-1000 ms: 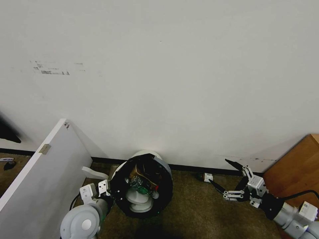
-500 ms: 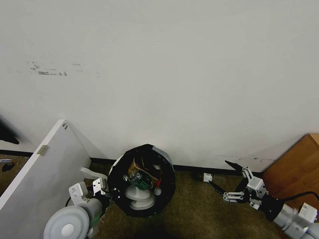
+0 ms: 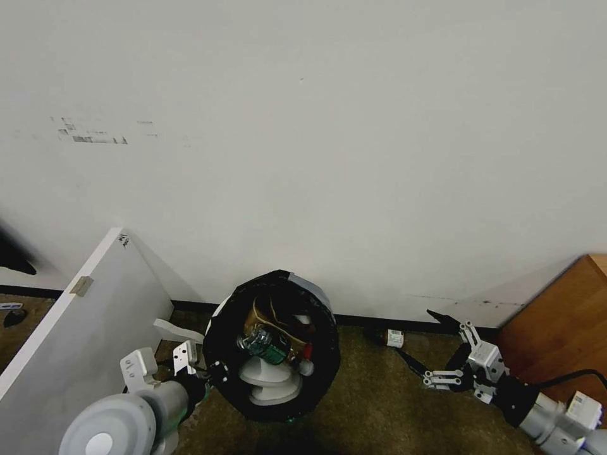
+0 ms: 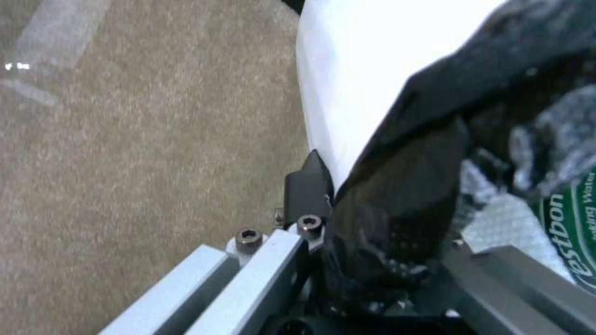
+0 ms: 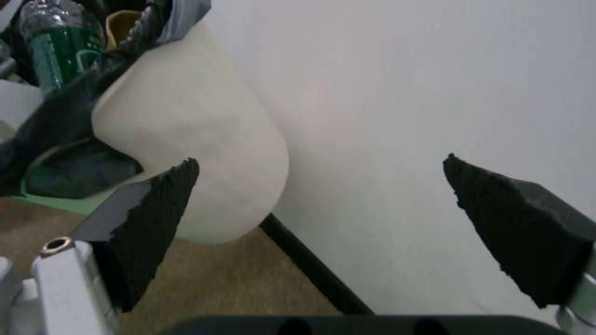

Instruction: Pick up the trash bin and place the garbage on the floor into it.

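The trash bin [image 3: 273, 346], white with a black bag over its rim, is held tipped with its mouth toward my head camera. Inside lie a green-labelled bottle [image 3: 262, 344], white slippers [image 3: 272, 382] and a brown paper bag [image 3: 260, 316]. My left gripper [image 3: 212, 370] is shut on the bin's rim [image 4: 397, 204], one finger [image 4: 307, 184] against the white outer wall. A small dark bottle with a white label [image 3: 391, 337] lies on the carpet [image 3: 379, 411] by the baseboard. My right gripper [image 3: 418, 333] hangs open just right of it, with nothing between its fingertips [image 5: 320, 165]; the bin [image 5: 199, 139] is beyond it.
A white panel [image 3: 82, 322] leans at the left, with a flat white piece [image 3: 180, 329] on the carpet beside it. A brown wooden cabinet [image 3: 563, 328] stands at the right. The white wall and its black baseboard [image 3: 360, 320] close off the far side.
The left arm has drawn back and up, and the bin has swung slightly right and tipped further; the green-labelled bottle inside has slid. The right gripper has sunk a little, still open.
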